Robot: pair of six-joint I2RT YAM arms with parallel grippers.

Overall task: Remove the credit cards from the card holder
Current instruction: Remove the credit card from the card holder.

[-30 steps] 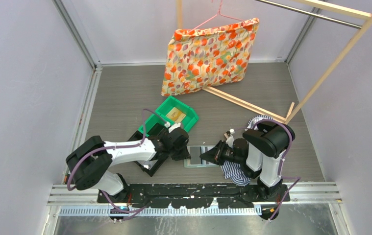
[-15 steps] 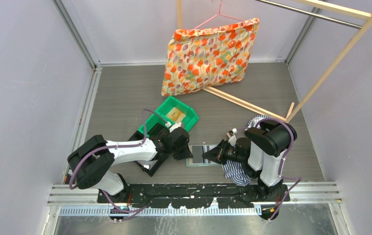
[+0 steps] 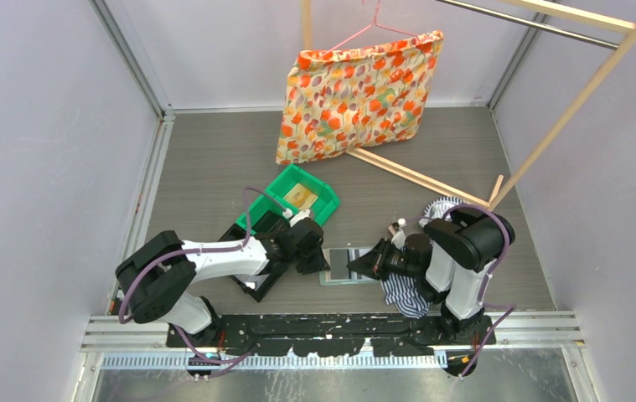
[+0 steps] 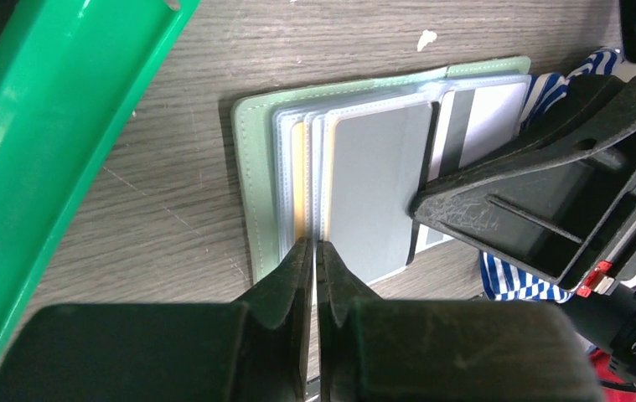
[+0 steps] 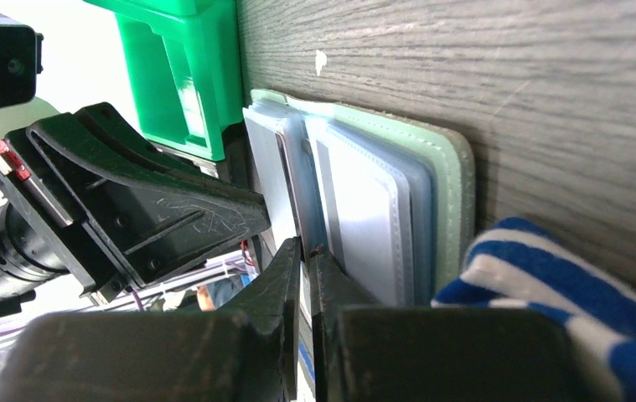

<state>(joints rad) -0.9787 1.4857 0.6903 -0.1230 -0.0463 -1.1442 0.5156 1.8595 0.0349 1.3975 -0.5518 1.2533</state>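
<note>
On table, top view: card holder (image 3: 343, 270) lies open between left gripper (image 3: 321, 258) and right gripper (image 3: 364, 266). Left wrist: left jaws closed at card holder edge, between tan card (image 4: 299, 184) and grey card (image 4: 377, 193); whether anything is pinched, cannot tell. Right wrist: right jaws closed, tips against card holder; cards still slotted inside.

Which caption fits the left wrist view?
Left claw and right claw, both shut, at the open card holder, its cards inside.
</note>
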